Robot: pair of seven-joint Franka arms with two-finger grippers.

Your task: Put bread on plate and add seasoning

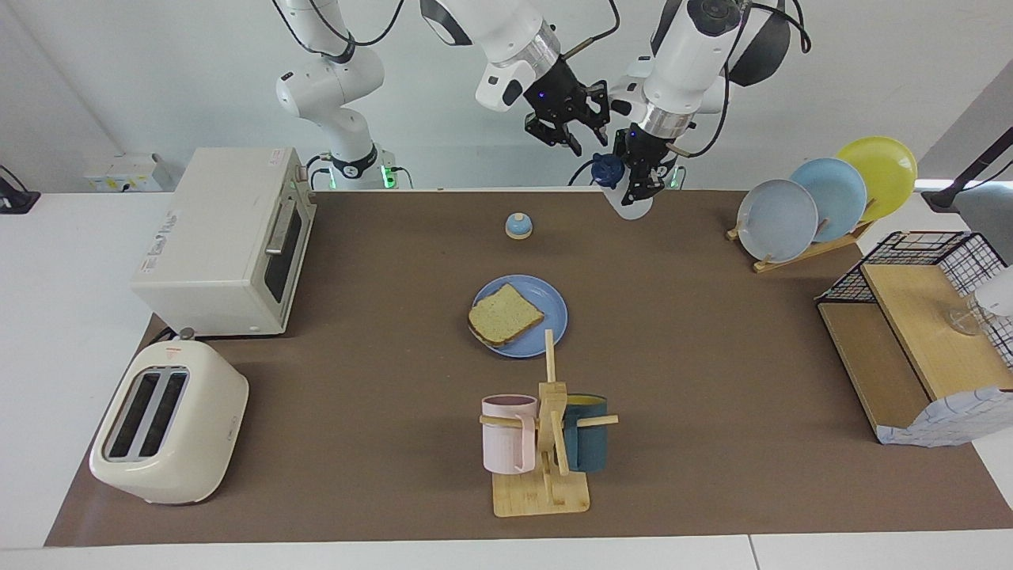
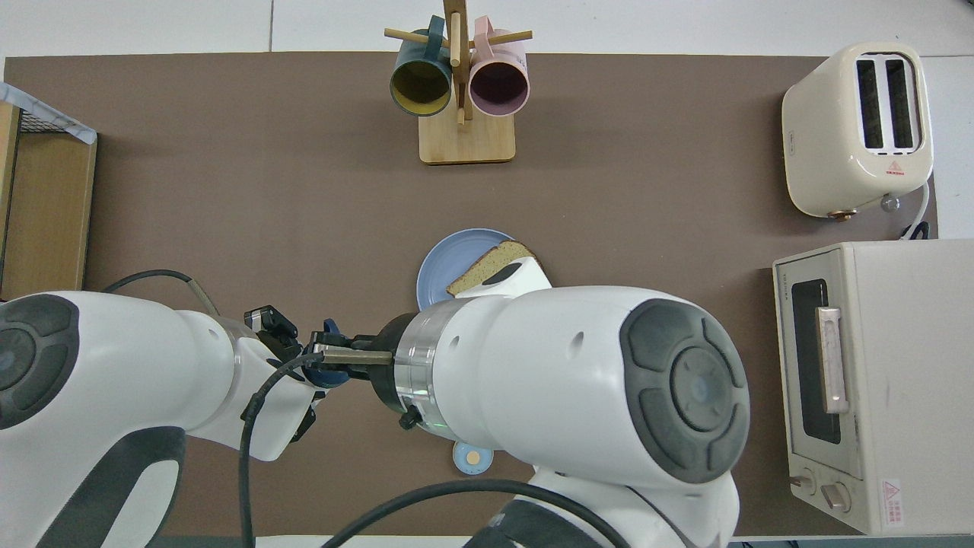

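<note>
The bread (image 1: pixel 505 314) lies on the blue plate (image 1: pixel 548 303) in the middle of the table, and part of the slice (image 2: pixel 491 268) overhangs the rim (image 2: pixel 441 270). My left gripper (image 1: pixel 639 179) is shut on the seasoning bottle (image 1: pixel 627 199) and holds it tilted in the air over the table, well in from the edge nearest the robots. The bottle's navy cap (image 1: pixel 608 169) points toward my right gripper (image 1: pixel 587 141). That gripper hangs close beside the cap with its fingers still apart. In the overhead view the right gripper (image 2: pixel 335 364) covers most of the cap (image 2: pixel 326 329).
A small blue bell (image 1: pixel 518 226) sits between the plate and the robots. A mug tree (image 1: pixel 546 427) with two mugs stands farther out. A toaster oven (image 1: pixel 229 241) and a toaster (image 1: pixel 170 419) occupy the right arm's end, a plate rack (image 1: pixel 823 198) and a wire shelf (image 1: pixel 918 332) the left arm's end.
</note>
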